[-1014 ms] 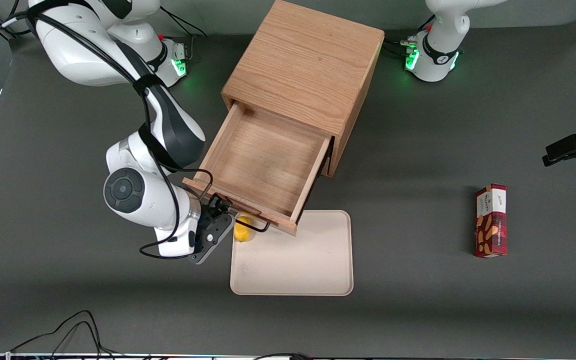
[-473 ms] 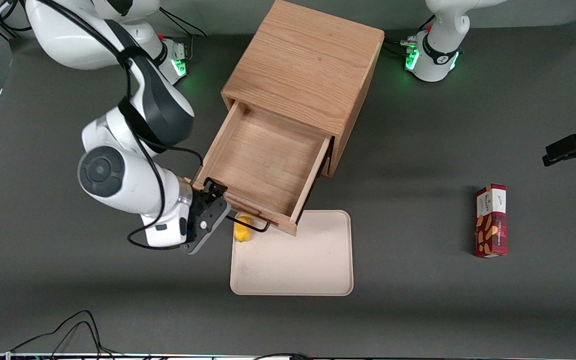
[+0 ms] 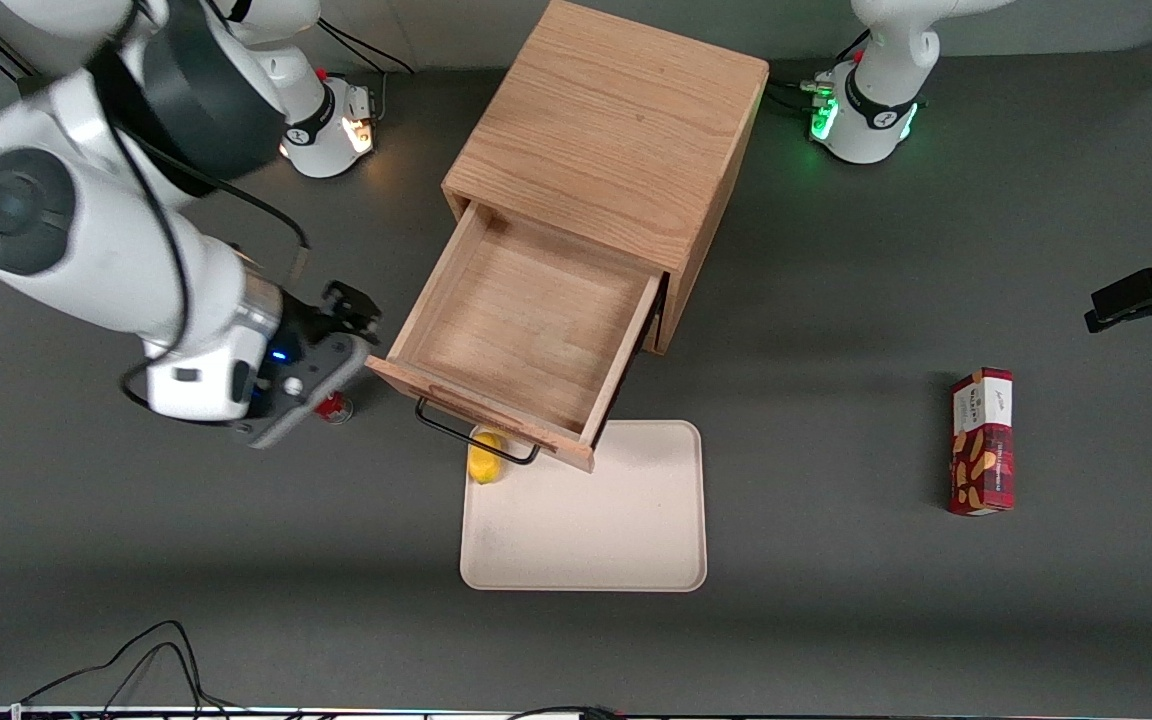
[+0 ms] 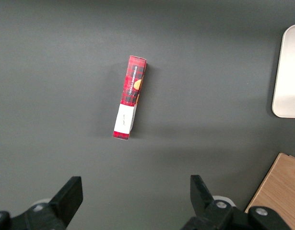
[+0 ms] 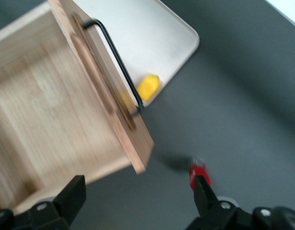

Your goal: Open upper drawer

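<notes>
Tool [image 3: 331, 335]: fingers spread apart and holding nothing; it hangs over bare counter [image 3: 136, 560], beside the pulled-out drawer on the working arm's end

Fingers [image 5: 73, 194]: in the right wrist view both dark tips stand wide, with only grey counter and the drawer's corner between them

Small red thing [image 3: 333, 407]: on the counter just under the tool, too small to name

Upper drawer [image 3: 521, 325]: drawn well out of the cabinet [image 3: 616, 130] toward the front camera, its light-wood inside bare; by my judgement the opening is as good as done

Handle [image 3: 476, 440]: thin black wire pull on the drawer's front, clear of the tool, long axis running along the front panel; it lies from the tool toward the parked arm's end and a little nearer the camera

Tray [image 3: 586, 540]: pale, partly under the drawer's front

Yellow thing [image 3: 484, 458]: on the tray's corner just under the handle

Red box [image 3: 982, 441]: well apart, toward the parked arm's end
</notes>
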Controlling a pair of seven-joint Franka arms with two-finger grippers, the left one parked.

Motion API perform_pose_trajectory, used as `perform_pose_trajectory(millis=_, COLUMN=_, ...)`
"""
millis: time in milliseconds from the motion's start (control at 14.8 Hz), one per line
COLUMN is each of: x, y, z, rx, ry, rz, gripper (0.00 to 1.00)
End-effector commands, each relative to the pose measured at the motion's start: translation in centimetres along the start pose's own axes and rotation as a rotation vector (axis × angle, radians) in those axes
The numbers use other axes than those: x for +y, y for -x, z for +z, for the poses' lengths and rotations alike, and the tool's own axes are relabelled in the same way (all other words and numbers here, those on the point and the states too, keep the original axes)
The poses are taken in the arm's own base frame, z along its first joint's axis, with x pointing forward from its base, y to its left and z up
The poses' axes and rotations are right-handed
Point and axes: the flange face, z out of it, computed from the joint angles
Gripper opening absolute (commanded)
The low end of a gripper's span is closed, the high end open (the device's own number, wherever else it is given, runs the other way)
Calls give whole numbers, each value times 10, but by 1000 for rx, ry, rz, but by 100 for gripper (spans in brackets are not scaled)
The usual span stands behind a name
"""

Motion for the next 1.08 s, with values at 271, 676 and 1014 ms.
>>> perform_pose_trajectory(millis=271, x=80, y=122, z=-9, rx=-62, ry=-31, rz=432, gripper=100)
perform_pose_trajectory(millis=676, x=97, y=163, z=-9, rx=-100, ry=134, rz=539, gripper=100)
perform_pose_trajectory(millis=1014, x=117, y=215, z=-4, rx=-2, ry=14, rz=649, gripper=100)
